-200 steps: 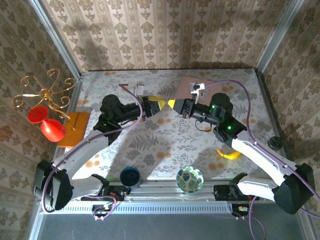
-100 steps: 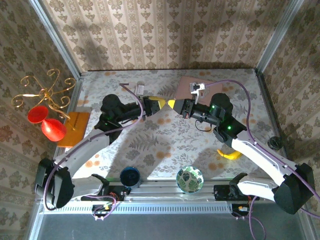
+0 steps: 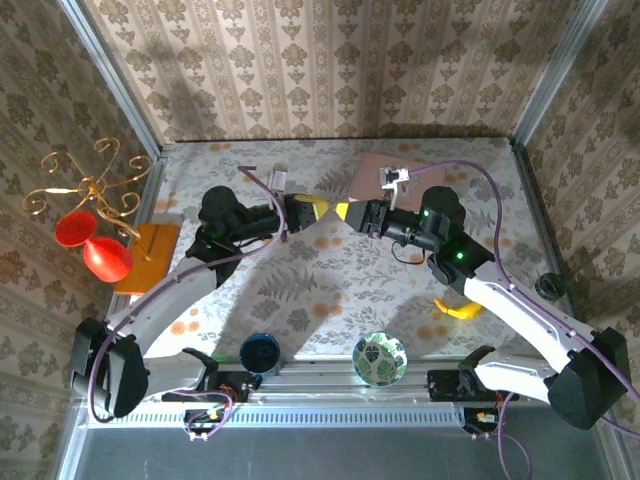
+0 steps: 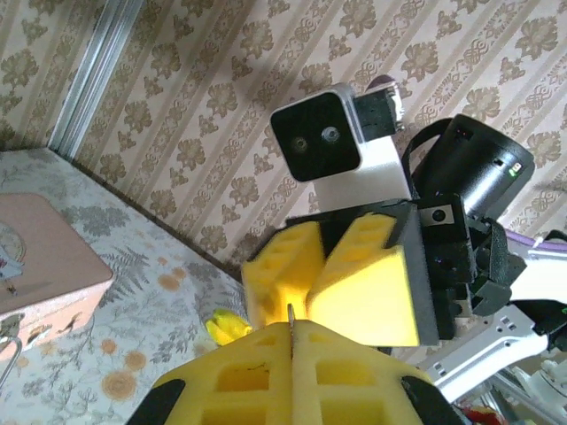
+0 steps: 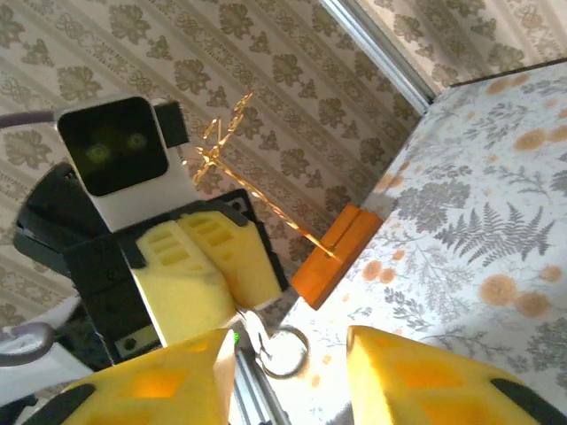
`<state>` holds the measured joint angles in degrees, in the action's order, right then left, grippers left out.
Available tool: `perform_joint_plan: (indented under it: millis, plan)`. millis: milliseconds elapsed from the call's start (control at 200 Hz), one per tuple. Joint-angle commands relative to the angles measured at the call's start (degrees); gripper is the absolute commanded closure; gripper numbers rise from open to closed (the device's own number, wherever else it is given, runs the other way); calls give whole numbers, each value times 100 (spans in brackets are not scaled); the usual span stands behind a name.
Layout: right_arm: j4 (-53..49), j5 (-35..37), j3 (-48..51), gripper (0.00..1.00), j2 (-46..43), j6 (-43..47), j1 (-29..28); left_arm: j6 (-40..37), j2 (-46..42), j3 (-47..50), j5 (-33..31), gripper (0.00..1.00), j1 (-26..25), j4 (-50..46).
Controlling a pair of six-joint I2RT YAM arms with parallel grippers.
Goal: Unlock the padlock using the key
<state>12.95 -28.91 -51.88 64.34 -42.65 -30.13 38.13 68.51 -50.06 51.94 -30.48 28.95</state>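
With left tool [image 3: 322, 208], pinches key [image 4: 291, 313] tight; with right tool [image 3: 344, 209], gapes partly open, empty, just beside, above desk [image 3: 330, 290].

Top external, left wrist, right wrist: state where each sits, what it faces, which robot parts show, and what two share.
Top external: above and behind the bases, looking down on the table; both arms, left gripper and right gripper tips nearly meeting.
Left wrist: on the left arm, facing the right gripper; own yellow fingers shut on the key.
Right wrist: on the right arm, facing the left gripper; own fingers apart.
Shared: wrist views face each other; top external and left wrist both show the pink box.
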Motion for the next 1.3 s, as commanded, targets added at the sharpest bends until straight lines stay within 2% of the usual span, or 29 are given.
perform_joint_plan:
  millis: [0, 85, 120, 130, 215, 275, 310, 420, 495, 630, 795, 990, 1296]
  plan:
    - [-546, 68, 32, 54, -334, 650, 103, -1099, -441, -523, 492, 100, 25, -1425]
    - [-694, -59, 48, 51, -477, 990, 147, -1770, -610, -795, 593, 100, 24, -2462]
    - [-759, -143, 19, 38, -507, 1070, 162, -2012, -657, -911, 642, 100, 16, -2834]
    - [-785, -195, 9, 37, -516, 1091, 165, -2071, -673, -938, 653, 100, 16, -2932]
    - [-957, -747, -170, 36, -488, 1393, 192, -2525, -748, -1147, 721, 100, -1, -3648]
    - [-1081, -890, -261, 36, -466, 1468, 192, -2758, -797, -1252, 702, 100, -11, -4027]
    - [-1046, -966, -260, 37, -472, 1470, 191, -2884, -813, -1313, 726, 100, -11, -4195]
    - [-571, -1357, -122, 51, -470, 1465, 191, -3271, -814, -1485, 800, 100, -52, -4773]
    - [-344, -1645, -127, 53, -402, 1410, 191, -3452, -789, -1613, 775, 100, -72, -5076]
    - [-26, -2141, -192, 53, -258, 1342, 144, -3543, -718, -1766, 780, 100, -72, -5286]
    - [-364, -2333, -494, 53, -35, 1742, -107, -3554, -624, -1846, 870, 100, -98, -5294]
    - [-654, -2348, -786, 54, 177, 2112, -368, -3569, -602, -1848, 903, 100, -107, -5330]
    - [-806, -2374, -1000, 62, 505, 2222, -502, -3603, -611, -1848, 940, 100, -116, -5356]
